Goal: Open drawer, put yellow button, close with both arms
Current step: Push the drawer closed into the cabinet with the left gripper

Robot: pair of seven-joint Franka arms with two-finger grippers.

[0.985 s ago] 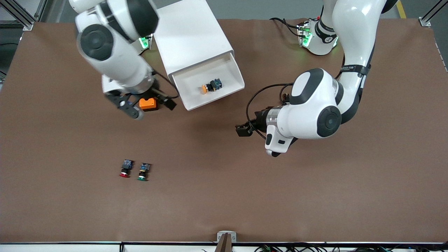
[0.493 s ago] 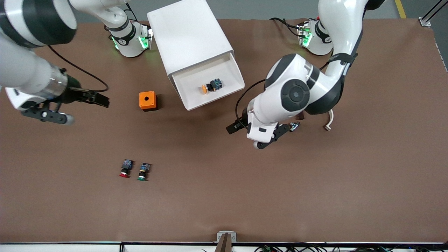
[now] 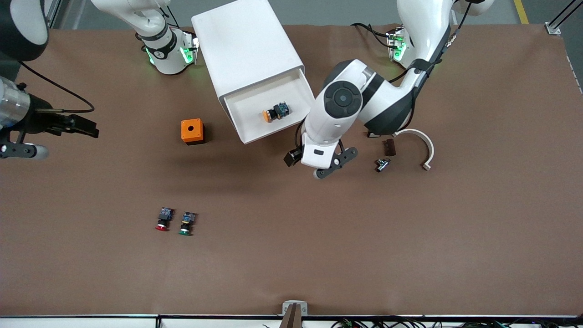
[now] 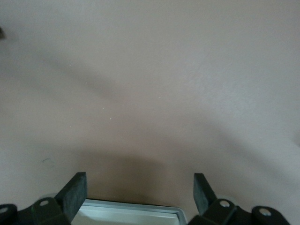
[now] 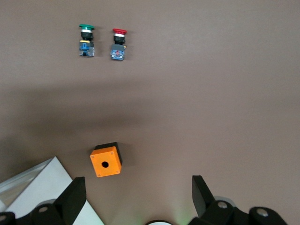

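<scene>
Your right gripper [image 3: 89, 130] hangs over the bare table at the right arm's end, well apart from the cabinet [image 3: 248, 54]. Its fingers [image 5: 72, 199] stand spread wide and hold nothing. In the right wrist view you see the orange box [image 5: 106, 161] between those fingers and, farther off, the green-capped button [image 5: 86, 40] and the red-capped button [image 5: 119, 43].

On the table, the orange box [image 3: 192, 131] sits beside the open drawer [image 3: 246, 132], toward the right arm's end. The red-capped button [image 3: 163, 218] and the green-capped button [image 3: 186, 222] lie just beside each other, nearer to the front camera than the orange box and well apart from it.

The drawer is pulled out of the cabinet. The yellow button [image 3: 274, 112] lies on its side inside the drawer, cap pointing toward the right arm's end. Neither gripper touches it.

Your left gripper [image 3: 291, 157] hovers just past the drawer's front corner, on the camera side of it. Its fingers [image 4: 75, 194] are spread wide and empty; the left wrist view shows the drawer's front rim [image 4: 131, 208] between them, with bare table ahead.

Toward the left arm's end lie a small dark block [image 3: 389, 146], a small metal part [image 3: 381, 164] and a white curved strip [image 3: 421, 146], all well apart from the drawer.
</scene>
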